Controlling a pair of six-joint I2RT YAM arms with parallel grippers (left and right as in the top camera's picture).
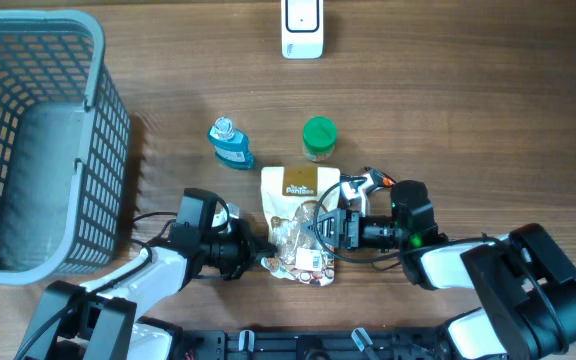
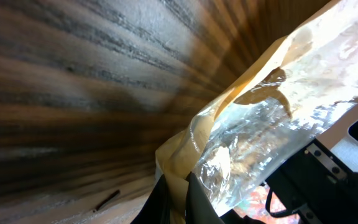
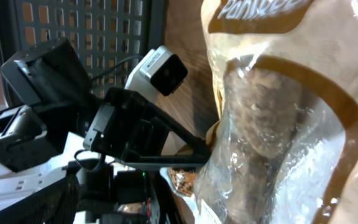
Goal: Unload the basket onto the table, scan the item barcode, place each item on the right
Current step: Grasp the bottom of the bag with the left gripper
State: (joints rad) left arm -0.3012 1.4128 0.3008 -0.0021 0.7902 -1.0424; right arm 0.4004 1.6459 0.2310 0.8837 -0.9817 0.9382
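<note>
The snack bag (image 1: 293,215) lies in the middle of the surface (image 1: 448,120), right between the two arms. It is a soft, thin bag, part paper and part clear, shiny plastic, with brown snacks inside. It looks light. It will bend and crinkle, and the shiny part may slip. The snacks could break if they are squeezed, so the best place to hold it is a flat edge or a corner, not the full middle.

The bag is longer than it is wide. Its long way runs from the robot out toward the far side. The end with the printed name points away from the robot, toward the scanner (image 1: 302,28). The end with the small colourful label is close to the robot. The barcode looks to be on the white sticker near that end.

The left pincer (image 1: 265,257) is clenched on the near left edge of the bag; its own camera shows the fingers (image 2: 166,202) pinching the folded paper. The right pincer (image 1: 330,228) hovers over the right part of the bag and looks spread wide, grasping nothing.

Just past the bag stand a blue bottle (image 1: 230,143) and a jar with a green lid (image 1: 319,138). A grey basket (image 1: 98,60) sits well off to the left
</note>
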